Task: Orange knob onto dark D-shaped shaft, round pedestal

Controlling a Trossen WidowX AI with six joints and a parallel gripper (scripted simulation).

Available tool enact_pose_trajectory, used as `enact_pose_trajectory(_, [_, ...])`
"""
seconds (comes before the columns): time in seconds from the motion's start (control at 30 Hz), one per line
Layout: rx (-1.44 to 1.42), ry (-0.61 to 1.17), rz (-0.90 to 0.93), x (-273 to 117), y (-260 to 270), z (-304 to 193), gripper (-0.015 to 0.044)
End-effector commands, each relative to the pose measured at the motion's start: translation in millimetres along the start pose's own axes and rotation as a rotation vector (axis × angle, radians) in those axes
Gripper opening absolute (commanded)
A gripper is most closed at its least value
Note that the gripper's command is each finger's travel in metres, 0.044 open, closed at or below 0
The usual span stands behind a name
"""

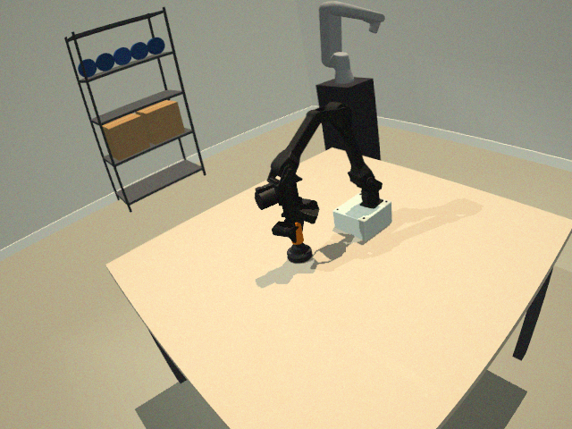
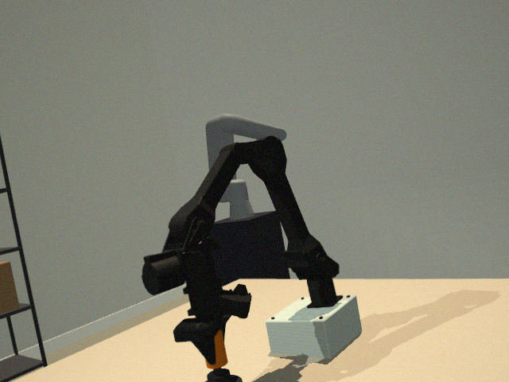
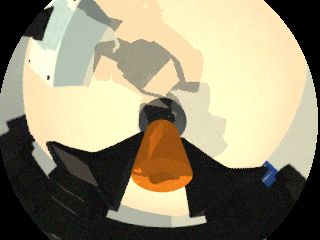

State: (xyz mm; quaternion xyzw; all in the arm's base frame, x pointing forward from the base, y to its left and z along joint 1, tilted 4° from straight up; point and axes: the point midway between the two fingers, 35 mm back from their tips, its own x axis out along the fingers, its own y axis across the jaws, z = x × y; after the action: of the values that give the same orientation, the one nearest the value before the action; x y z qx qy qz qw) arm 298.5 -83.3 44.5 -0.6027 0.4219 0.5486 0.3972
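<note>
The orange knob (image 1: 298, 233) (image 2: 220, 352) (image 3: 161, 150) is a tall, nearly upright cylinder. My gripper (image 1: 295, 232) (image 2: 217, 349) (image 3: 162, 138) is shut on it and points down. The dark round pedestal (image 1: 298, 255) (image 2: 223, 376) (image 3: 144, 120) stands on the table right under the knob. In the exterior view a small dark gap shows between the knob's lower end and the pedestal's wide base, and the pedestal is cut off by the frame's lower edge. The shaft and its flat side cannot be made out, nor can the knob's hole.
The pale box (image 1: 362, 223) (image 2: 312, 337) (image 3: 75, 55) under my arm's base stands behind the pedestal on the wooden table (image 1: 323, 346). A shelf rack (image 1: 156, 180) and a grey arm (image 1: 330, 37) on a dark stand are beyond the table.
</note>
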Motion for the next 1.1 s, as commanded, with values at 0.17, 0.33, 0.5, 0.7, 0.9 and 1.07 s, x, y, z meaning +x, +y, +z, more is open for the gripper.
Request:
enact_pose_trajectory(0.17, [-0.004,0.003,-0.008,-4.1,-4.6,-3.1,0.0])
enact_pose_trajectory(0.33, [-0.004,0.003,-0.008,-5.0,-6.4,-4.3,0.0])
enact_pose_trajectory(0.5, [-0.004,0.003,-0.008,-0.1,-5.6,-3.7,0.0])
enact_pose_trajectory(0.7, [-0.004,0.003,-0.008,0.4,-6.2,-4.1,0.0])
enact_pose_trajectory(0.9, [-0.004,0.003,-0.008,-3.0,-5.1,-3.3,0.0])
enact_pose_trajectory(1.07, [-0.058,0.003,-0.008,-4.5,-4.3,-2.7,0.0])
